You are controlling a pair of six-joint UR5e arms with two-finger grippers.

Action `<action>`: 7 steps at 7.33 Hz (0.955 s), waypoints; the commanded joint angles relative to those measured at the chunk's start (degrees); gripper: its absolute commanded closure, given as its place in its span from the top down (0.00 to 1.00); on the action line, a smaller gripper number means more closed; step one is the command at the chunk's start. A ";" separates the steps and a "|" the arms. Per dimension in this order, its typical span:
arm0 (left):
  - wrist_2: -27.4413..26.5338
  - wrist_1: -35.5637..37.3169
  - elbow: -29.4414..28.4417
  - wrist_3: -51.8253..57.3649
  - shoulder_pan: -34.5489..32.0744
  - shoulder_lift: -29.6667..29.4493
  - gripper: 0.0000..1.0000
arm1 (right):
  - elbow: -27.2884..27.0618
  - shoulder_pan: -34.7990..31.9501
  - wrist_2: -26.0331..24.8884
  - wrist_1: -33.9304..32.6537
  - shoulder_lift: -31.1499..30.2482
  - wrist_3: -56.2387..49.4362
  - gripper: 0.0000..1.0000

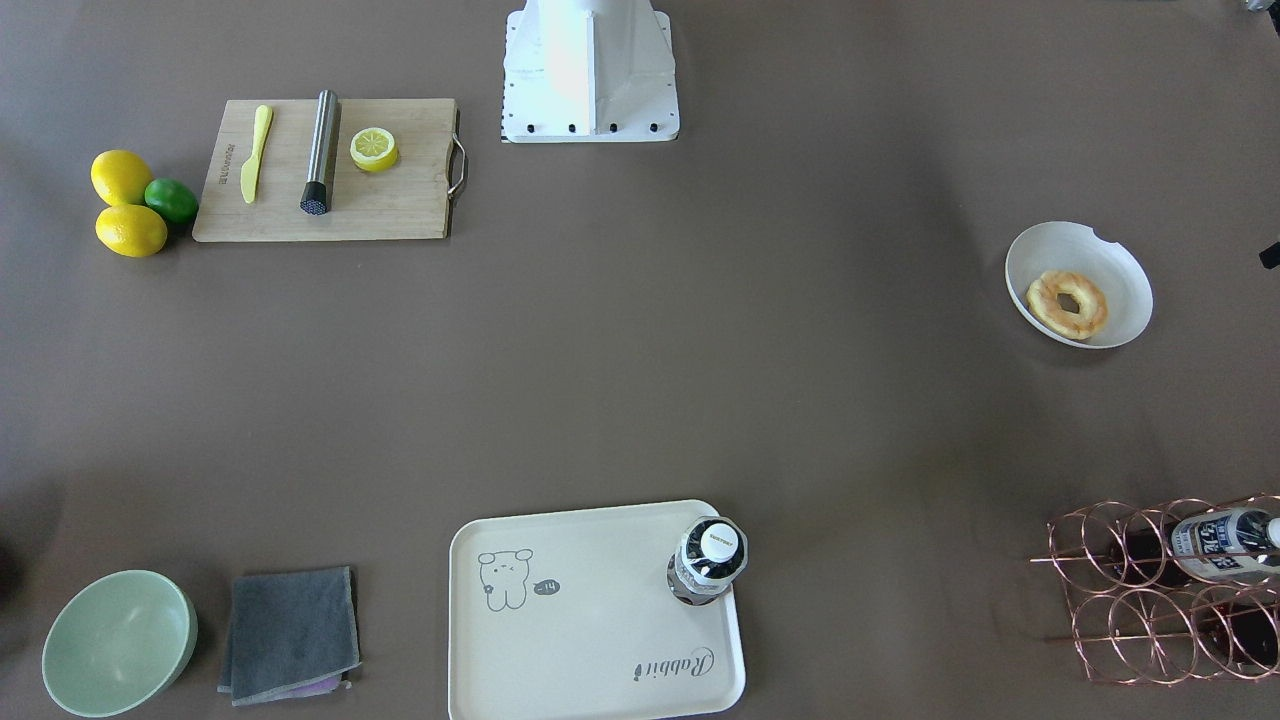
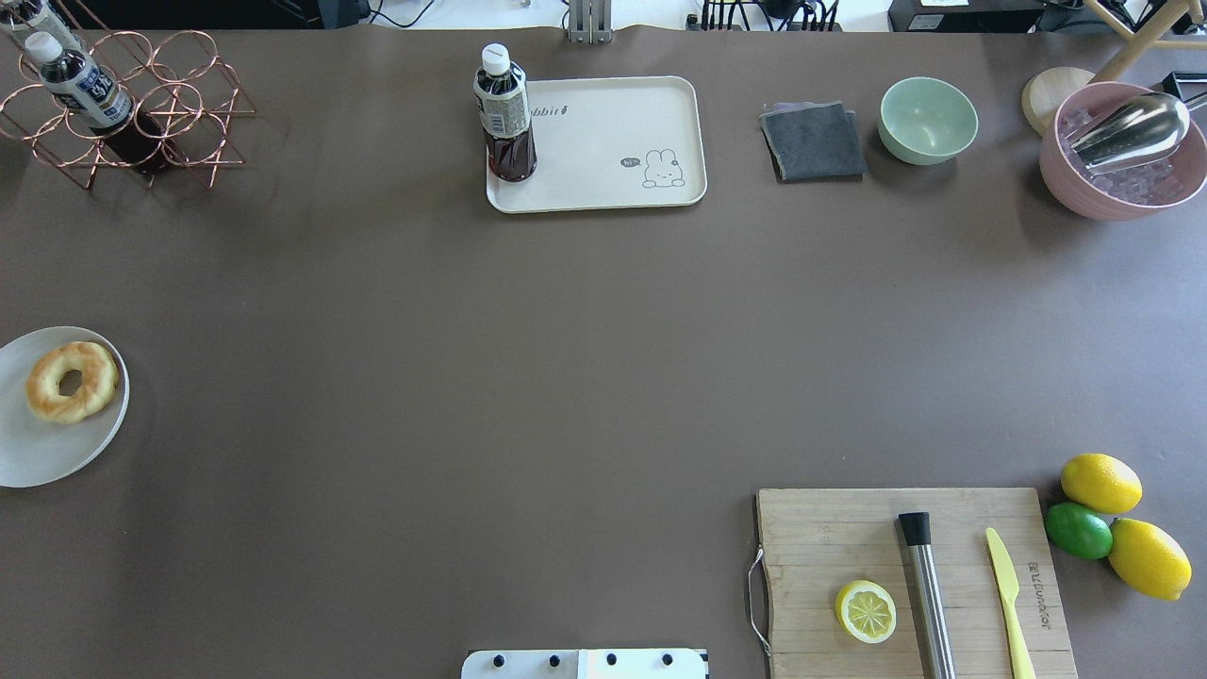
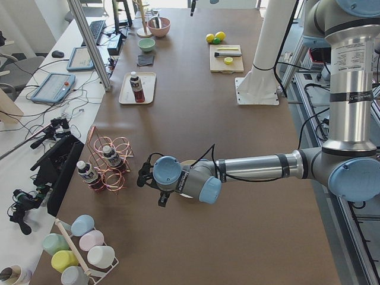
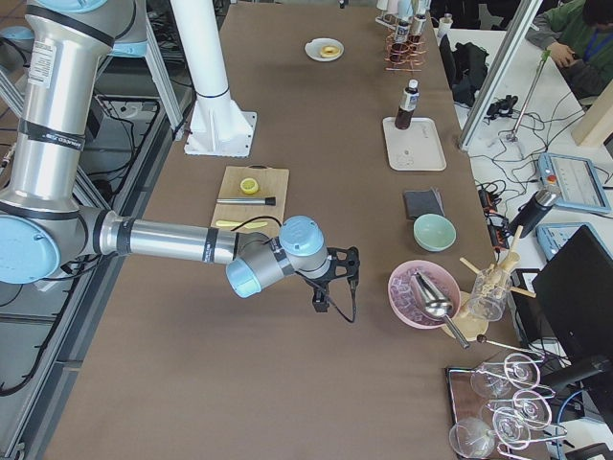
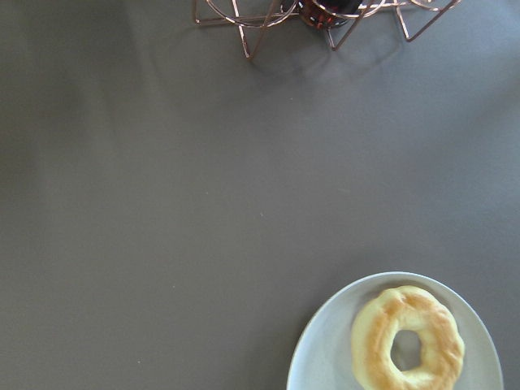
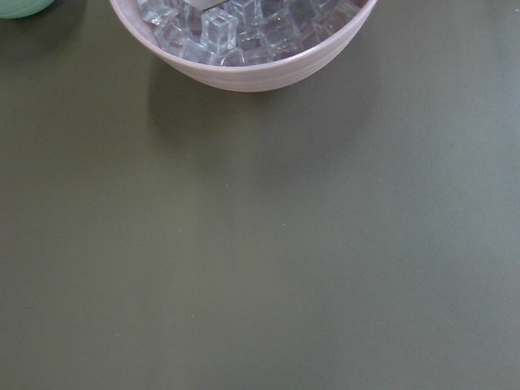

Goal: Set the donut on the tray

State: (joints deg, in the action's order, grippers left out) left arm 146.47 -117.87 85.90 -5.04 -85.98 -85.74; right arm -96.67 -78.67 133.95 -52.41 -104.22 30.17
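So the donut (image 2: 72, 381) is sitting on a white plate (image 2: 57, 453), well apart from the tray (image 2: 603, 141) that's carrying a bottle (image 2: 505, 118). The left claw (image 3: 141, 180) and right claw (image 4: 347, 261) are hovering over the counter (image 2: 471, 377), can't tell if wide or narrow.

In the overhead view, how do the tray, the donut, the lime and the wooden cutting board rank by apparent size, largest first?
1. wooden cutting board, nearer the camera and partly cut off by the picture's edge
2. tray
3. donut
4. lime
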 commanded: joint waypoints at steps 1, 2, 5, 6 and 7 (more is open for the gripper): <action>-10.47 -23.35 -9.91 -16.17 12.02 -0.39 0.98 | 0.16 3.08 -1.85 2.66 0.43 3.93 1.00; -15.90 -30.33 -13.18 -19.71 17.02 -0.22 0.98 | 0.16 3.08 -1.85 2.66 0.25 3.76 1.00; -7.37 -33.04 -13.74 -20.98 18.13 0.13 0.96 | 0.16 3.08 -1.85 2.66 0.25 3.49 1.00; -7.34 -33.04 -14.18 -20.80 18.13 0.14 0.91 | 0.16 3.08 -1.85 2.66 0.25 3.49 1.00; -7.51 -33.13 -14.36 -20.71 18.13 0.14 0.88 | 0.25 3.08 -1.85 2.66 0.34 3.49 1.00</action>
State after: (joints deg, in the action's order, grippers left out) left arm 138.23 -150.74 71.99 -25.94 -67.91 -85.65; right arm -96.50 -75.59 132.10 -49.75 -103.97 33.67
